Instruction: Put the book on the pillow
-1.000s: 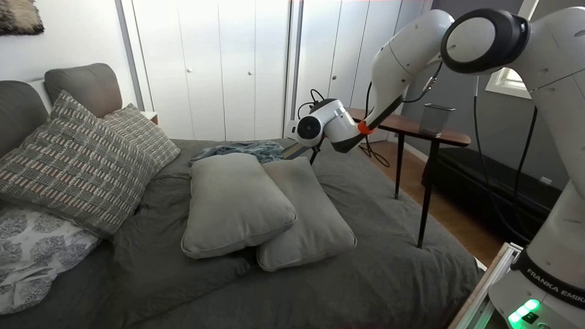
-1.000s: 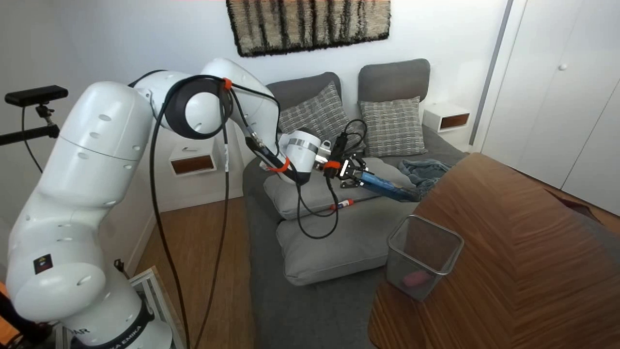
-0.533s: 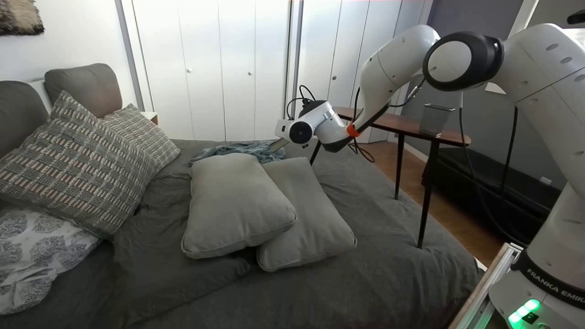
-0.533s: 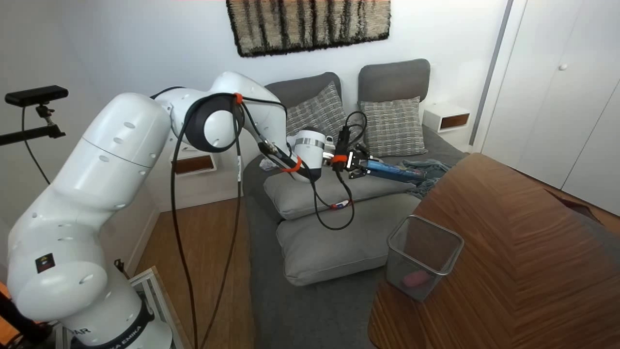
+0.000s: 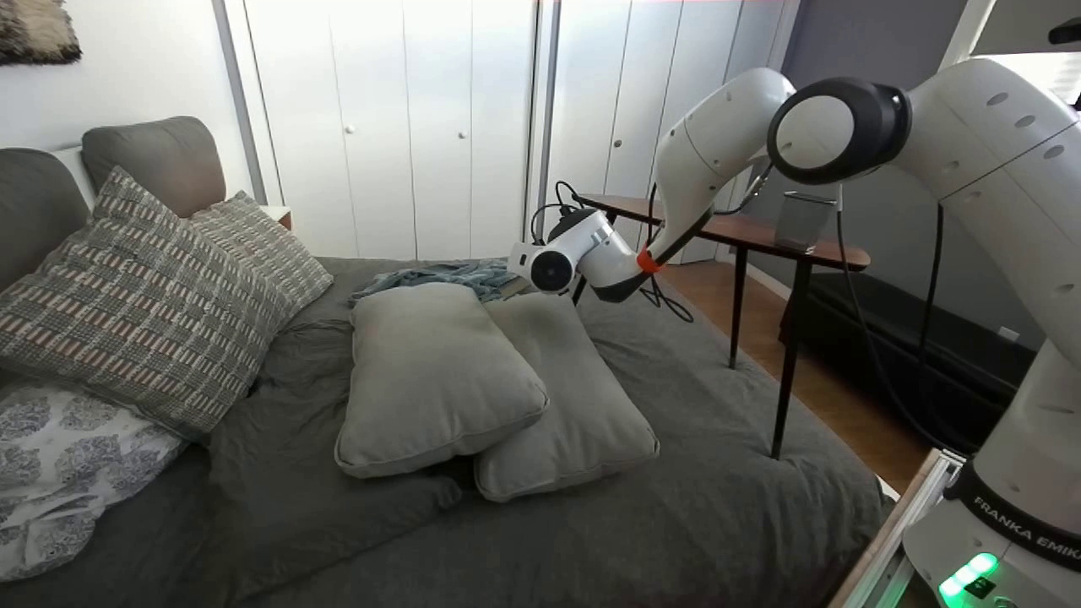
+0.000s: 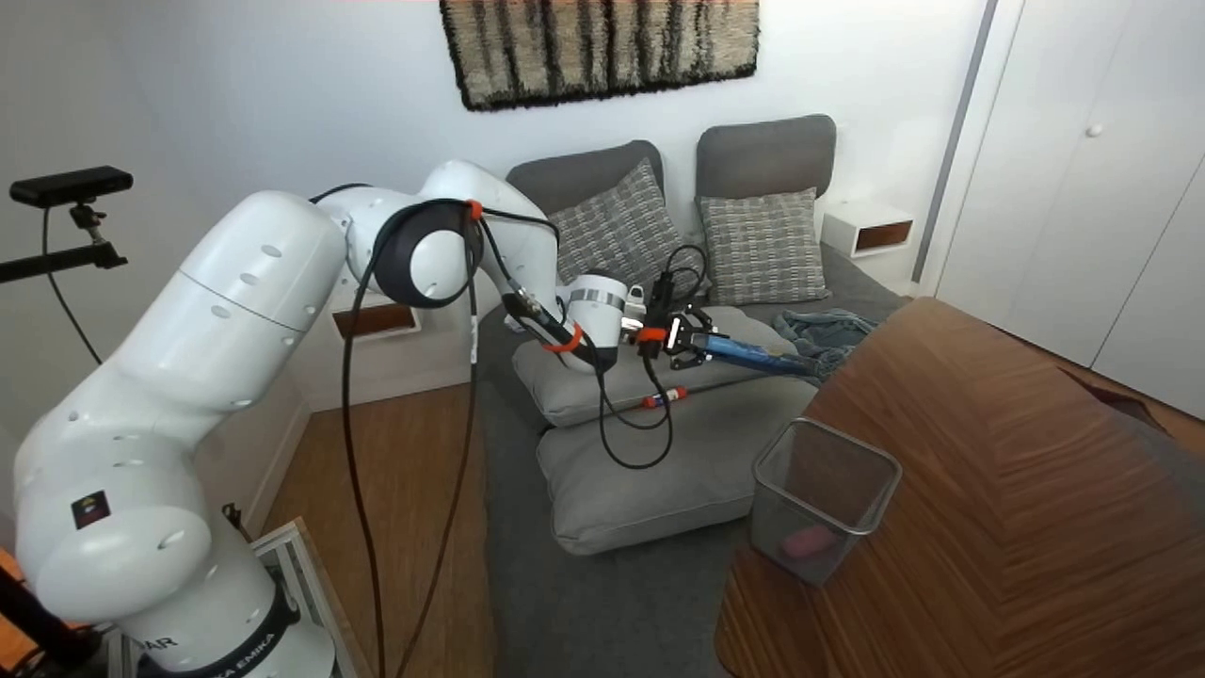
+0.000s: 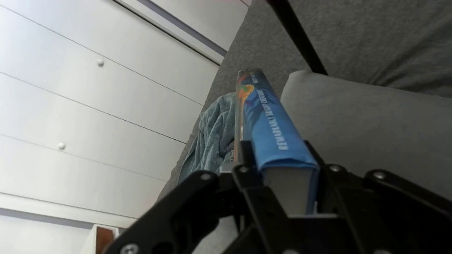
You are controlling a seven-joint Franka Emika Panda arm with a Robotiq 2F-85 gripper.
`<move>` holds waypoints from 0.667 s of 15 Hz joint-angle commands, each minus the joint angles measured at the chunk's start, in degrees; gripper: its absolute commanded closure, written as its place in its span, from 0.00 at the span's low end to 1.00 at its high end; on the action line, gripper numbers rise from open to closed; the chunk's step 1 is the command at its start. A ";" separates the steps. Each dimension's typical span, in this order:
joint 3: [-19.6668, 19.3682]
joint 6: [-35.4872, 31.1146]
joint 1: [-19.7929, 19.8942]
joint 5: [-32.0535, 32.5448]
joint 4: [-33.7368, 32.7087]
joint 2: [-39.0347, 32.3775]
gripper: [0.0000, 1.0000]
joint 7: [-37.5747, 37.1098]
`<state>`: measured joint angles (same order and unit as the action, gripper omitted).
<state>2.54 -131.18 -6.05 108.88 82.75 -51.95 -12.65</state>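
My gripper point(image 7: 279, 155) is shut on a thick blue book point(image 7: 273, 123), its fingers on the two covers at one end. The spine faces the wrist camera. In an exterior view the book point(image 6: 753, 356) points away from the gripper point(image 6: 692, 339), over the far end of the grey pillows. In an exterior view only a pale bit of the book point(image 5: 513, 287) shows behind the wrist. Two plain grey pillows lie overlapped on the bed: the upper pillow point(image 5: 435, 380) and the lower pillow point(image 5: 570, 414). I cannot tell whether the book touches a pillow.
A crumpled blue-green cloth point(image 6: 828, 334) lies beyond the book. A wooden table point(image 6: 998, 471) bears a mesh bin point(image 6: 819, 480); its leg point(image 7: 298, 38) stands near the pillow. A red and white tube point(image 6: 665, 397) lies by the pillows. Patterned cushions point(image 5: 143, 312) lean at the headboard.
The arm has moved forward over the bed and then down with the book. The book is first tilted, then flatter and higher, and now lower again. The grip stays shut on it.
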 commanded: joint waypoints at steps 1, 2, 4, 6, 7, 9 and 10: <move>0.11 1.69 -0.70 1.80 -3.30 -3.32 0.90 -9.62; 0.39 1.24 -0.43 1.36 -3.71 -4.13 0.90 -11.67; 0.69 -1.55 0.26 3.43 -5.01 -6.03 0.90 -19.02; 0.52 -4.80 0.53 6.98 -6.69 -7.84 0.90 -25.04; 0.82 -6.32 0.90 8.30 -7.41 -8.53 0.90 -27.22; 1.55 -9.44 1.63 8.10 -7.14 -8.41 0.39 -26.41; 1.95 -10.71 1.97 6.96 -6.75 -7.88 0.33 -25.18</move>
<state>2.94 -138.08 -5.50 114.85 77.80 -59.88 -38.00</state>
